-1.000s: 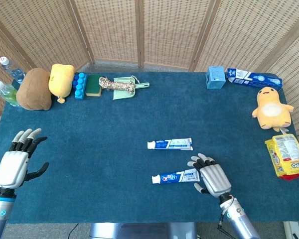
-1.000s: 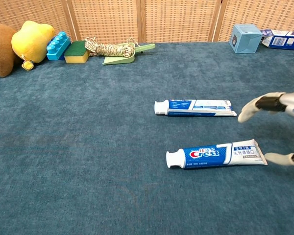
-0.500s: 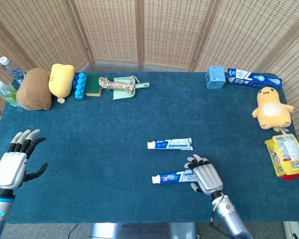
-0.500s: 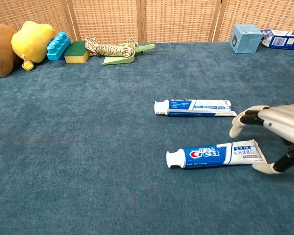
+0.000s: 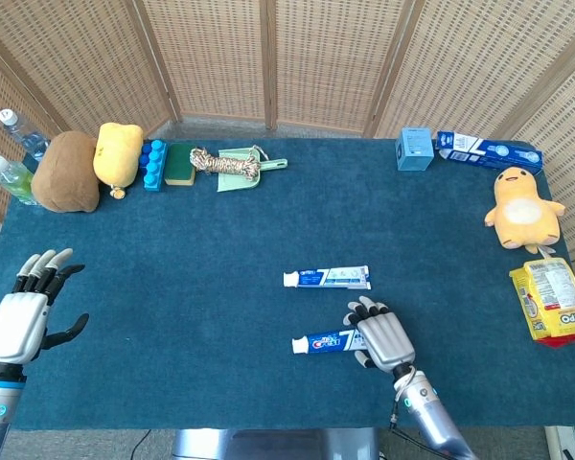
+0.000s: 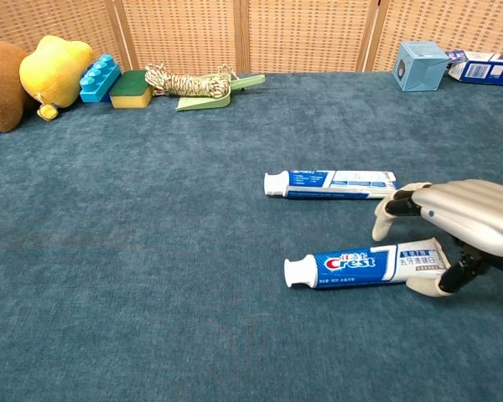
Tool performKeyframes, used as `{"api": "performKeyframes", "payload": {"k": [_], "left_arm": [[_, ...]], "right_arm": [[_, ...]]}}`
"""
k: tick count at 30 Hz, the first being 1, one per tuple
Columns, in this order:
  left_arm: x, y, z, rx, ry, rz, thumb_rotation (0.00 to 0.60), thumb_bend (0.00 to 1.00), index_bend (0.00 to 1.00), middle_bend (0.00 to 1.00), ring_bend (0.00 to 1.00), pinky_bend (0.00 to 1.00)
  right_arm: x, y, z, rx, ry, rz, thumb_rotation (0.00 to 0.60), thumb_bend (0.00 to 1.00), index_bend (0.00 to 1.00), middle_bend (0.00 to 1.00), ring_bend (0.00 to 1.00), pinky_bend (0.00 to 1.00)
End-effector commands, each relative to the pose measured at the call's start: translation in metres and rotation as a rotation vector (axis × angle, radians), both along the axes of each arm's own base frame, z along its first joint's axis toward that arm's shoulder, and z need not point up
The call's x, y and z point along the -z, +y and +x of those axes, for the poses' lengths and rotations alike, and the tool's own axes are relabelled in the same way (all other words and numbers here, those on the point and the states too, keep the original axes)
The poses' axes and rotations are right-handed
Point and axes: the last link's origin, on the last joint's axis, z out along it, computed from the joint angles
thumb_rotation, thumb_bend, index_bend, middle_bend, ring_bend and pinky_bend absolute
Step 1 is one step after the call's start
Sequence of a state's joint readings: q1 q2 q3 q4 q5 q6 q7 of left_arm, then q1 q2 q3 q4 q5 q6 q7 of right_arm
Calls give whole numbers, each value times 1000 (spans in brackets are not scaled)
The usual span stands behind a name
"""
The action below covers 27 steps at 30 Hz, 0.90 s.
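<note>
A blue and white Crest toothpaste tube (image 5: 321, 342) (image 6: 360, 264) lies near the table's front, cap to the left. My right hand (image 5: 381, 337) (image 6: 461, 222) arches over its flat tail end, fingers curved down behind the tube and thumb at its front edge, without a closed grip. A second toothpaste tube (image 5: 328, 278) (image 6: 335, 183) lies just behind, parallel, untouched. My left hand (image 5: 24, 316) hovers at the front left corner with fingers spread and nothing in it; only the head view shows it.
Along the back left sit two bottles (image 5: 14, 177), a brown plush (image 5: 65, 172), a yellow plush (image 5: 117, 153), a blue block (image 5: 152, 165), a sponge (image 5: 179, 164) and rope on a green dustpan (image 5: 232, 165). Back right: a blue box (image 5: 414, 149), a toothpaste carton (image 5: 487, 149), a duck plush (image 5: 522, 206), a snack packet (image 5: 553, 302).
My right hand has slid left along the table and now covers the tail of the Crest tube, fingers curling down around it. The left hand has barely drifted. Both tubes lie where they were.
</note>
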State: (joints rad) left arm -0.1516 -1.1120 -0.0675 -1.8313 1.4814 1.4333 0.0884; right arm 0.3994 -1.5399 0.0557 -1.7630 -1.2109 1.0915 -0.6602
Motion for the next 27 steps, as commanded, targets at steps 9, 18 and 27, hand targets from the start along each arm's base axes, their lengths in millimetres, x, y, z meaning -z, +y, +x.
{"api": "performKeyframes", "payload": {"k": [9,18,27], "left_arm": [[-2,-3,-3,-4,-5,6,600,250,189,93,47,36],[-5,-6,-4,-6,-7,19,600,249,187,89,46,35],[-7,-9,-3,-4,-10,23,600,249,187,86,44,36]], "right_arm": [[6,0,7,-1,3,19,600,326,440,228,131,252],[10,-5,18,-10,-31,26,600,389,638,388,282,445],[2,-8,12,18,-104,55,600,441,828,577,506,688]]}}
